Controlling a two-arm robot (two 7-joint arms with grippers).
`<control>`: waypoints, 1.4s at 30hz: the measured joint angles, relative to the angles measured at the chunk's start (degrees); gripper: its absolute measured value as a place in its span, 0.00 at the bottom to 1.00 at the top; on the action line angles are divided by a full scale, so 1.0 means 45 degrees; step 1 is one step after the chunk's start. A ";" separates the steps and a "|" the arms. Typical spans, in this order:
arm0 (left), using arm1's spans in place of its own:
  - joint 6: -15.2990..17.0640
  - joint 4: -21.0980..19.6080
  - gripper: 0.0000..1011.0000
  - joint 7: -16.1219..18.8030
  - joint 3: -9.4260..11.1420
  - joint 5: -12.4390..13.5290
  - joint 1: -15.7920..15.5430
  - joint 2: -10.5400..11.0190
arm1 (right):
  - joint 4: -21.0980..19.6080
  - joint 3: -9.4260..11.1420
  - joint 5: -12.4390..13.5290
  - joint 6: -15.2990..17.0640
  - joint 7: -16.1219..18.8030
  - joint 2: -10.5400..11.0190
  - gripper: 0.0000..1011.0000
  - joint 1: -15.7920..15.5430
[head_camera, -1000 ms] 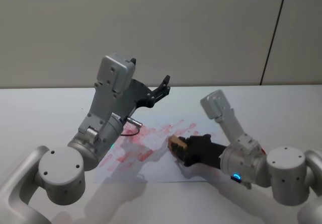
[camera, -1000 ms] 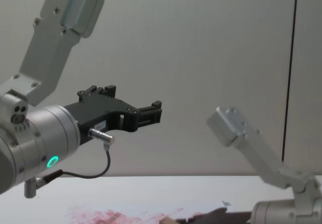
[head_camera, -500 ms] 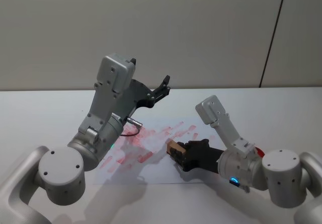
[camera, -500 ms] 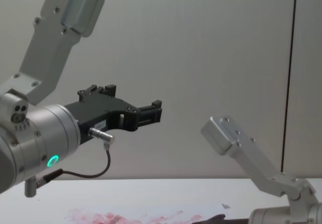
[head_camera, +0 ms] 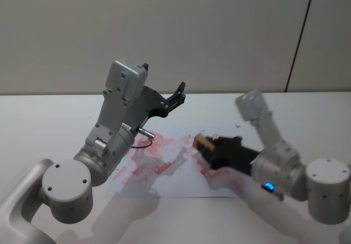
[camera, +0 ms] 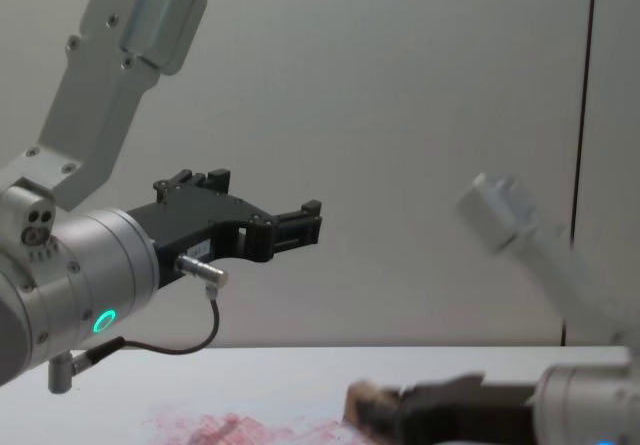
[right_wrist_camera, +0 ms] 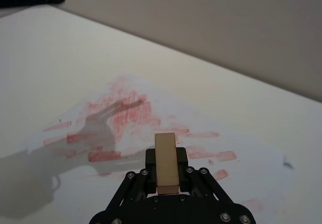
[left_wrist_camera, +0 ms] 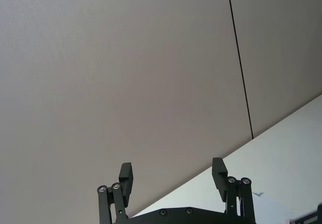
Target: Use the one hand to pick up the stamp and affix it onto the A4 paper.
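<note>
My right claw (head_camera: 215,149) is closed on the stamp (right_wrist_camera: 166,162), one finger on each long side face. The stamp sits over the right half of the A4 paper (head_camera: 175,185); contact with the sheet cannot be confirmed.

Handling, as judged: the stamp is a small rectangular block of light wood, rigid, light, with smooth faces. Grip the side faces and keep the end face clear. The paper is a thin, flat white sheet smeared with red ink. It lies loose on the matte white worktop (head_camera: 44,118) and may slide or lift.

My left claw (left_wrist_camera: 172,176) is open, parked high over the paper's left edge.
</note>
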 joint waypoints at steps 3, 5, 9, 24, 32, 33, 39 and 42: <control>0.0000 0.0000 0.99 0.0000 0.0000 0.0000 0.0000 0.0000 | -0.0426 0.0188 0.0308 -0.0078 -0.0196 0.0192 0.22 -0.0126; 0.0000 0.0000 0.99 0.0000 0.0000 0.0000 0.0000 0.0000 | -0.0869 0.0395 0.0582 -0.0123 -0.0427 0.0422 0.22 -0.0299; 0.0000 0.0000 0.99 0.0000 0.0000 0.0000 0.0000 0.0000 | -0.1630 0.0814 0.1142 -0.0141 -0.0905 0.0958 0.22 -0.0718; 0.0000 0.0000 0.99 -0.0001 0.0000 0.0000 0.0000 0.0000 | -0.3449 0.2019 0.2426 0.0728 -0.1799 0.2890 0.22 -0.2543; 0.0000 0.0000 0.99 -0.0001 0.0000 0.0000 0.0000 0.0000 | -0.3623 0.2139 0.2486 0.1060 -0.1618 0.3292 0.22 -0.2910; 0.0000 0.0000 0.99 -0.0001 0.0000 0.0000 0.0000 0.0000 | -0.3622 0.2139 0.2440 0.1124 -0.1551 0.3330 0.22 -0.2929; 0.0000 0.0000 0.99 -0.0001 0.0000 0.0000 0.0000 0.0000 | -0.3470 0.2091 0.2201 0.1293 -0.1355 0.3382 0.22 -0.2915; 0.0000 0.0000 0.99 -0.0001 0.0000 0.0000 0.0000 0.0000 | -0.3341 0.2050 0.2052 0.1346 -0.1281 0.3382 0.22 -0.2850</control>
